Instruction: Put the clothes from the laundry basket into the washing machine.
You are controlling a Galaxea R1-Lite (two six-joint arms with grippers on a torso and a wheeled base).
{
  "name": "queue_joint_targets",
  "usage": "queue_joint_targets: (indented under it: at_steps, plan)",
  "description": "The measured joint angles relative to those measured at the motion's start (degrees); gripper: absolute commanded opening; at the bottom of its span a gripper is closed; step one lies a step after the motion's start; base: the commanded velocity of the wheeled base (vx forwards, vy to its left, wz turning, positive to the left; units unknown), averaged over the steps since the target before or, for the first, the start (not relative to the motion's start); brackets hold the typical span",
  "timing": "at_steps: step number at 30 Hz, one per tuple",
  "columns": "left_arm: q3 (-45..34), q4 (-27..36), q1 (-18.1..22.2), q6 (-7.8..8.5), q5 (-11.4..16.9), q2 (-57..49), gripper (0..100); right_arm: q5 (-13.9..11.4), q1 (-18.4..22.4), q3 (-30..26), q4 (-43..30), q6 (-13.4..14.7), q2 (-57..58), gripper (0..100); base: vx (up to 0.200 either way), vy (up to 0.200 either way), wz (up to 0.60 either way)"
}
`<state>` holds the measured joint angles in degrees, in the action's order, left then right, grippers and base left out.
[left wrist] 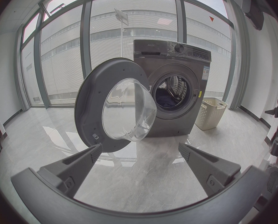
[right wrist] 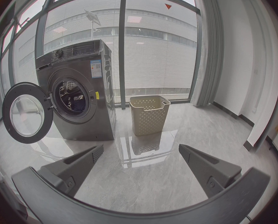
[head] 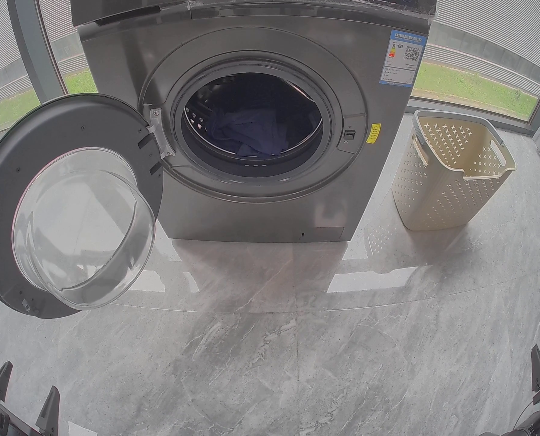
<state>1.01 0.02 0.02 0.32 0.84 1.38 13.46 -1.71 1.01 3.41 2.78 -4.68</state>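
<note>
Washing machine: grey front-loader standing on the floor, round door swung wide open toward the robot's left. Clothes: dark blue, bundled inside the drum. Laundry basket: cream, perforated, upright on the floor just beside the machine's right side. Left claw: spread wide, nothing held, well back from the machine. Right claw: likewise spread wide, nothing held.

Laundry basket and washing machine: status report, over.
Left gripper and right gripper open, empty. Dark clothes inside washing machine; laundry basket on its right looks empty. Door swung wide, opening unblocked.
</note>
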Motion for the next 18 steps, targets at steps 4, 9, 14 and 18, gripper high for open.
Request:
queue_joint_targets:
  at_steps: [4, 9, 14, 18]
  plan:
    - [0.00, 0.09, 0.02, 0.04, -0.05, -0.45, 100, -8.42, 1.76, 0.00, -1.28, -0.65, 1.90, 100, 0.000, 0.000, 0.00]
    - [0.00, 0.13, -0.02, 0.04, -0.11, -0.67, 100, -12.91, 2.06, 0.00, -3.06, -2.21, 3.12, 100, 0.000, 0.000, 0.00]
    - [0.00, 0.16, -0.02, 0.00, -0.18, -0.76, 100, -12.80, 1.87, 0.00, -3.23, -2.10, 3.67, 100, 0.000, 0.200, 0.00]
    - [0.00, 0.16, -0.02, 0.04, -0.16, -0.76, 100, -13.24, 1.82, 0.00, -3.23, -2.60, 3.86, 100, 0.000, 0.200, 0.00]
